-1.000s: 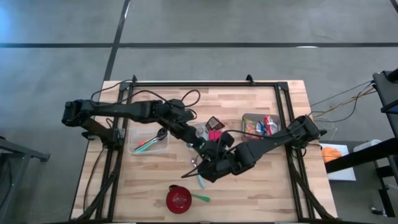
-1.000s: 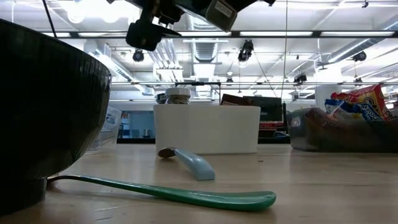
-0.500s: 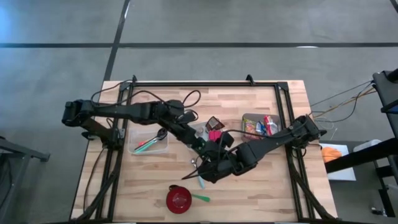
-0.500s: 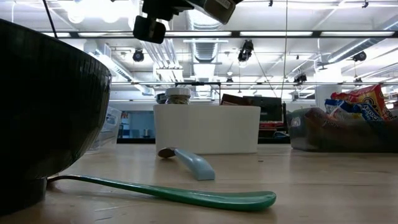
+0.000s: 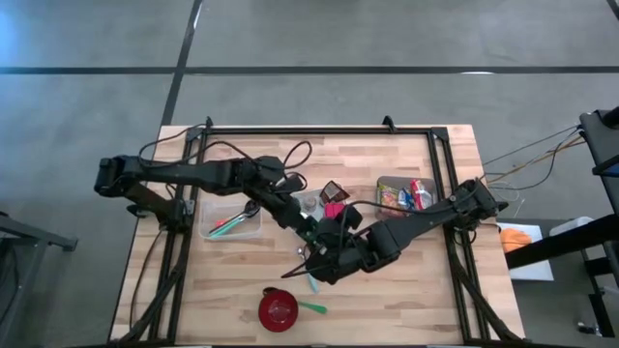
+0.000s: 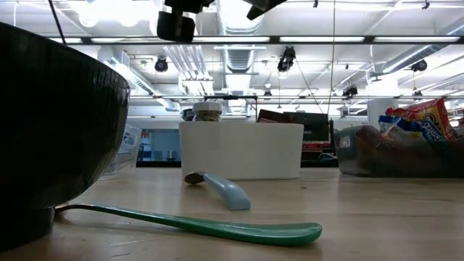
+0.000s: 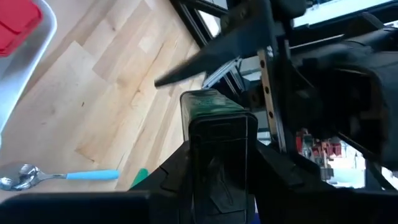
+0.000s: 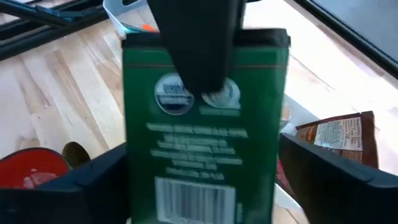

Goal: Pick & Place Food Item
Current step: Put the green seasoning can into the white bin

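Green box (image 8: 205, 143) with white print, round seals and a barcode, upright, held up above the table (image 8: 56, 93) between dark fingers (image 8: 199, 43), at the table's middle.

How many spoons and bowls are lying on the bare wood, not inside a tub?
Spoons: 2, the green spoon and the blue spoon.
Bowls: 1, the red bowl.
Total: 3.

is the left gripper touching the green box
Touching. In the left wrist view the left gripper has both fingers pressed against the green box.
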Motion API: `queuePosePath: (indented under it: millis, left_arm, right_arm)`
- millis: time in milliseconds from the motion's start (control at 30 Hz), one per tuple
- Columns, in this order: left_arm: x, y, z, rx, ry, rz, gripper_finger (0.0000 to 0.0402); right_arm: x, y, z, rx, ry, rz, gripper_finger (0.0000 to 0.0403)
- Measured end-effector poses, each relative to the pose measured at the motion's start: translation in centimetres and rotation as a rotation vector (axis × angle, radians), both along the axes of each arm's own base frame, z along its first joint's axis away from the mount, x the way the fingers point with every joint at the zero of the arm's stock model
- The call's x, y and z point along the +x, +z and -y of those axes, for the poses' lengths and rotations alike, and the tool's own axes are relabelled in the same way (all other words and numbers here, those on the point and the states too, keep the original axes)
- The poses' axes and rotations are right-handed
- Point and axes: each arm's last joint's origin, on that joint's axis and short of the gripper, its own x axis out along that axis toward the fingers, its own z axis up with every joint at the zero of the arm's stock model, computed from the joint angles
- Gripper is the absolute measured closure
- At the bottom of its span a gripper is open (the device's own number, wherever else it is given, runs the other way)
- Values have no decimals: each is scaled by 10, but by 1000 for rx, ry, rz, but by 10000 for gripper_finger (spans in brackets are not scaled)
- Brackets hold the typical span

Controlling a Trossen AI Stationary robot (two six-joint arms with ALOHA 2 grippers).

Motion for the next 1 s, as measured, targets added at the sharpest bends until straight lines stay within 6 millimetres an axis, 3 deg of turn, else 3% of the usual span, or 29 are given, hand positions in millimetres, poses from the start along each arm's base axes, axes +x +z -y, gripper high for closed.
queuePosePath:
  millis: [167, 400, 633, 767, 1000]
  left_arm:
    - [-3, 4, -3, 4, 1, 15, 288]
    - [-1, 18, -8, 18, 23, 35, 288]
    - [-7, 22, -28, 113, 78, -79, 288]
    - [0, 20, -41, 176, 85, -138, 288]
    - [31, 17, -57, 290, 27, -257, 288]
  right_arm:
    - [-10, 11, 1, 15, -11, 10, 15]
    - [-43, 34, 2, 57, -63, 7, 10]
    - [-74, 49, 9, 63, -124, -39, 9]
    - [-93, 57, 13, 57, -149, -73, 9]
    - [-119, 70, 22, 38, -170, -117, 9]
